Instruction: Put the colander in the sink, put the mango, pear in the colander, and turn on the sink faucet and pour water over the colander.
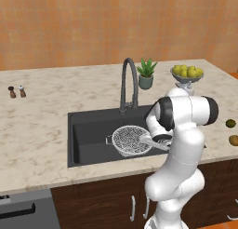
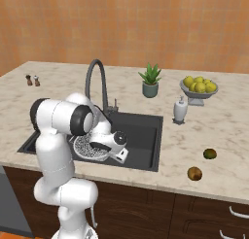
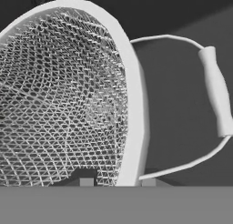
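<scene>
The whitish mesh colander [image 1: 129, 139] [image 2: 87, 146] [image 3: 63, 95] is inside the dark sink [image 1: 88, 130] [image 2: 145, 128], at the middle of the basin. My gripper [image 1: 151, 141] [image 2: 100, 147] [image 3: 117, 182] is shut on the colander's rim beside one wire side handle [image 3: 214, 91]. I cannot tell whether the colander rests on the sink floor. The gooseneck sink faucet [image 1: 128, 79] [image 2: 95, 80] arches behind the basin, with no stream showing. Two small fruits lie on the counter to the right, one greenish [image 1: 230, 123] [image 2: 209, 153] and one brownish [image 1: 234, 140] [image 2: 195, 173]. Which is the mango and which the pear I cannot tell.
A footed bowl of yellow fruit [image 1: 187, 73] [image 2: 198, 86], a potted plant [image 1: 146, 75] [image 2: 150, 82] and a soap dispenser [image 2: 180, 110] stand behind and right of the sink. Two small shakers [image 1: 16, 91] [image 2: 32, 80] stand far left on the counter.
</scene>
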Robot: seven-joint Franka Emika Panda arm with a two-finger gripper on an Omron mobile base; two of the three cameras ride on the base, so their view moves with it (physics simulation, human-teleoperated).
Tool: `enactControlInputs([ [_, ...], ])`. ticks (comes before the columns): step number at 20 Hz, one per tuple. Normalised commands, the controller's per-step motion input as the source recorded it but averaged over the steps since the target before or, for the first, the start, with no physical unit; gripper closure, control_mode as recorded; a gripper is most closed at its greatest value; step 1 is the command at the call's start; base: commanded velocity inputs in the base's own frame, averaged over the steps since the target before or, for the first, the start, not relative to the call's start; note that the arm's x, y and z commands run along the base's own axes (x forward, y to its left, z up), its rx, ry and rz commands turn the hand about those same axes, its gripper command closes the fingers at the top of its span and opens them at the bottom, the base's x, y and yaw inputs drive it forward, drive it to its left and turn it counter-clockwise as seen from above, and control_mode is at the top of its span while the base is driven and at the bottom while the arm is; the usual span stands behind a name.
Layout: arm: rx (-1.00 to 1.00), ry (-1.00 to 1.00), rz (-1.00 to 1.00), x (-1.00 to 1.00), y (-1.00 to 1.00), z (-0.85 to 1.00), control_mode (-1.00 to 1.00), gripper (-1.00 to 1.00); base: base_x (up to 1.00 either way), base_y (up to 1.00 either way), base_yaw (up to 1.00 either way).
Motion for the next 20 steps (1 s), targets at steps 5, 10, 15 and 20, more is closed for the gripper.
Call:
enactControlInputs([
  [5, 0.00, 0.00, 0.00, 0.37, 0.07, -0.13, -1.00, 1.00, 0.00, 0.00, 0.00],
  [10, 0.00, 0.00, 0.00, 0.34, 0.00, -0.17, -1.00, 1.00, 0.00, 0.00, 0.00],
  [15, 0.00, 0.00, 0.00, 0.41, 0.00, -0.23, -1.00, 1.00, 0.00, 0.00, 0.00],
  [20, 0.00, 0.00, 0.00, 0.34, 0.00, -0.29, -1.00, 1.00, 0.00, 0.00, 0.00],
])
